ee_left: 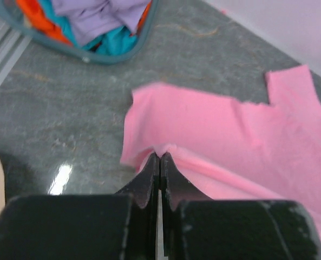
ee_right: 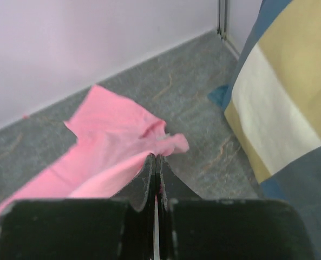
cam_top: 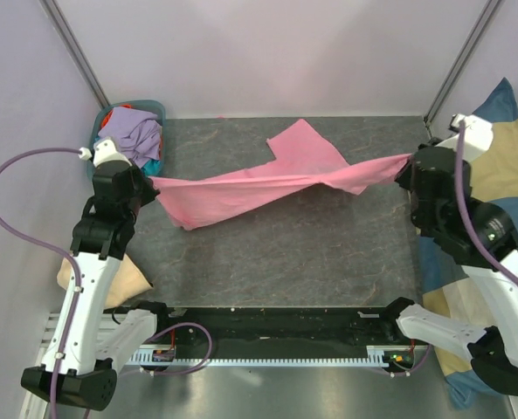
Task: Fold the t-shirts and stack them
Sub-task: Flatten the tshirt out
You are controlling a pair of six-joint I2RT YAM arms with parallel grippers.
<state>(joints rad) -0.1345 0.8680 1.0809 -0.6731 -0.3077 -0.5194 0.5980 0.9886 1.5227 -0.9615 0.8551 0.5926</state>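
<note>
Pinching opposite edges with jaws fully closed, the left gripper (ee_left: pixel 159 158) and right gripper (ee_right: pixel 155 158) hold the pink t-shirt (cam_top: pixel 267 182) stretched from nine to three o'clock across the table (cam_top: pixel 285 262); lowering both together with even tension should lay it flat, other t-shirts (cam_top: pixel 132 135) filling the basket (ee_left: pixel 111 58) at ten o'clock

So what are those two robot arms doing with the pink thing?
They are holding a pink t-shirt between them. The left gripper is shut on one end and the right gripper is shut on the other, so the shirt is stretched out across the grey table. It isn't folded yet. The other shirts, lavender, teal and orange, sit bunched in a basket at the table's far left corner.
</note>
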